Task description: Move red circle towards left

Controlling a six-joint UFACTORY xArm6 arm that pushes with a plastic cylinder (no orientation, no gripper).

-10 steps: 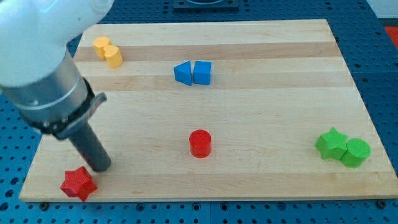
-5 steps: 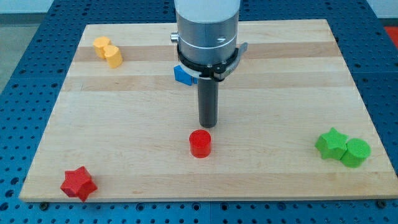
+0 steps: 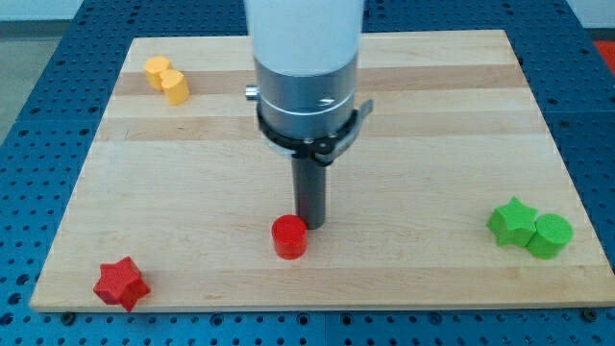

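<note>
Wooden board (image 3: 432,144) | rod upright, my tip (image 3: 309,225) touching red circle (image 3: 289,236) | gripperless

Wooden board (image 3: 432,144) carries red circle (image 3: 289,236), red star (image 3: 121,283), yellow pair (image 3: 166,80), green pair (image 3: 529,228).

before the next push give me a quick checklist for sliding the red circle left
1. My tip on the red circle's right side: ok, upper right, close or touching.
2. Contact confirmed: cannot tell.
3. Path toward the view's left free of blocks: ok.
4. Red star out of the way: ok, lower, near the bottom left corner.
5. Yellow blocks and green blocks far off: ok.
6. Blue blocks: cannot tell, hidden behind the arm.
</note>
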